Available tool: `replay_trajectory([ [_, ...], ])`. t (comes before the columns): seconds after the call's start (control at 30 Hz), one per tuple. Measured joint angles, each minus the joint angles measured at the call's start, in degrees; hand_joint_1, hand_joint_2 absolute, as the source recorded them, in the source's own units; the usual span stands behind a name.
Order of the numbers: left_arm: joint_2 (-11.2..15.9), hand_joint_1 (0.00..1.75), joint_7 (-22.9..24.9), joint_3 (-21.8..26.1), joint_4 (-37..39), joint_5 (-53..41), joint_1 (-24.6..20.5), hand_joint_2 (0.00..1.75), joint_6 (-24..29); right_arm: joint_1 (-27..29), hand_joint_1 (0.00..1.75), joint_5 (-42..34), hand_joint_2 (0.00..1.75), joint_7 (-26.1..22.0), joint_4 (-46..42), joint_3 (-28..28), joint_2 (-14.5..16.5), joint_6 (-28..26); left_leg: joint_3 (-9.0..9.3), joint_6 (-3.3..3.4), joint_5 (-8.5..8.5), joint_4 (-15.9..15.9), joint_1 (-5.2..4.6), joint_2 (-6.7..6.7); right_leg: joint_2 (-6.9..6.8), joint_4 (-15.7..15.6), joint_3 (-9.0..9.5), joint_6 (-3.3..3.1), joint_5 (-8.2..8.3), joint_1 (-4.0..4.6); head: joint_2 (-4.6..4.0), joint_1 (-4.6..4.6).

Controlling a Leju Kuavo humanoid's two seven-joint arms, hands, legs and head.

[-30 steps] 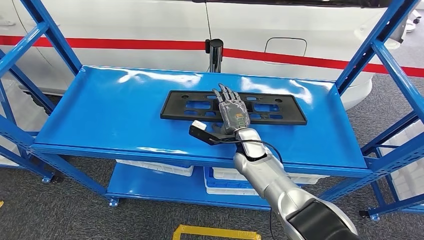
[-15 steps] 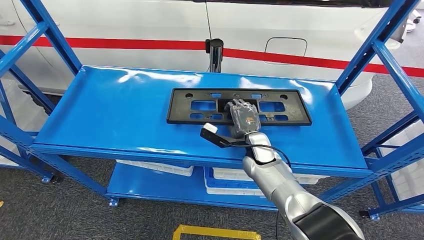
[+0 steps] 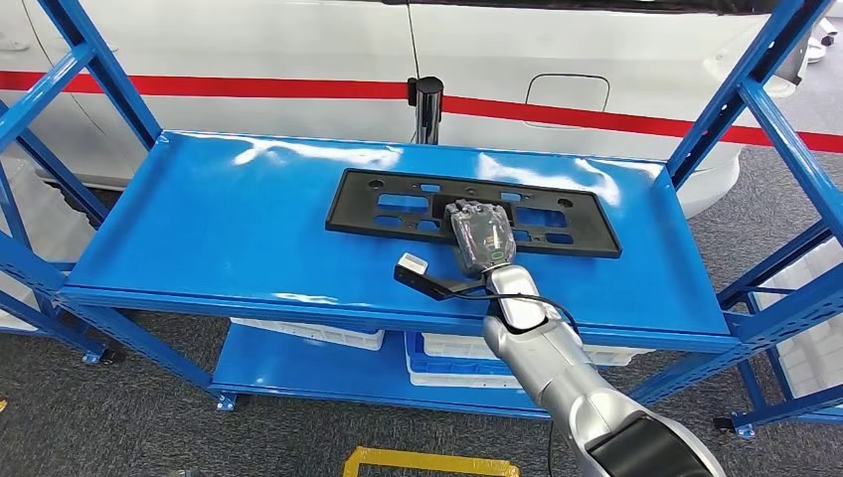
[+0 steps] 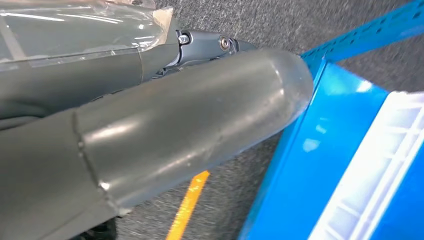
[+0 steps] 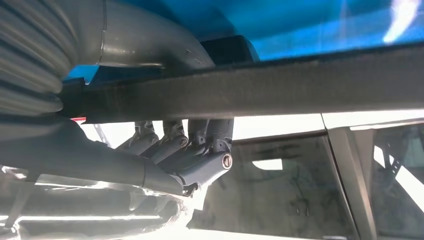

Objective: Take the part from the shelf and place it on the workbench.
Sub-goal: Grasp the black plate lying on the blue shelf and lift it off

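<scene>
Item: black part [image 3: 398, 211], a flat slotted frame, on the top level of the blue shelf [image 3: 199, 229], toward its back right. We see our right hand [image 3: 481, 235] over the part's middle, its fingers [image 5: 200, 145] curled around the near bar, gripping it. Left hand [image 4: 150, 130]: seen by its thumb; we cannot tell how its fingers lie. Surroundings: white car [image 3: 596, 60] and a red barrier belt behind the shelf; black post [image 3: 428, 107] at the shelf's back edge; white crates [image 3: 308, 336] on the lower level; grey carpet [image 3: 99, 417] with a yellow floor marking [image 3: 427, 462].

Bright, sharp; glare on shelf [image 3: 298, 154]
</scene>
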Motion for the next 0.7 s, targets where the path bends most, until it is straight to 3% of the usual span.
replay_trajectory([
  [0.3, -1.62, 0.0, -0.85, 0.76, -7.57, 2.74, 1.55, 0.0, 0.08, -0.12, 1.75, -0.38, 1.75, -2.79, -5.83, 0.04, 0.05, -4.33, -0.03, 0.0, 0.0, 0.0, -0.01, -0.01, 0.0, 0.01, 0.01, 0.01, 0.01, -0.01, 0.0, 0.0],
  [0.53, -2.84, 0.0, -0.93, 0.76, -12.69, 5.32, 3.56, 0.0, 0.95, -2.92, 1.75, 0.2, 1.75, -4.76, -15.83, 0.03, 0.2, -6.6, -0.03, 0.0, 0.0, 0.0, 0.0, -0.03, -0.01, 0.01, 0.0, 0.01, 0.01, 0.0, 0.0, 0.0],
  [0.7, -3.25, 0.0, -0.95, 0.75, -13.96, 6.22, 4.16, 0.0, 1.05, -4.68, 1.75, -0.4, 1.75, -8.77, -24.15, -0.05, 0.93, -6.62, -0.03, 0.0, 0.0, 0.0, 0.0, 0.02, 0.04, 0.02, -0.01, 0.01, 0.01, 0.0, 0.0, 0.0],
])
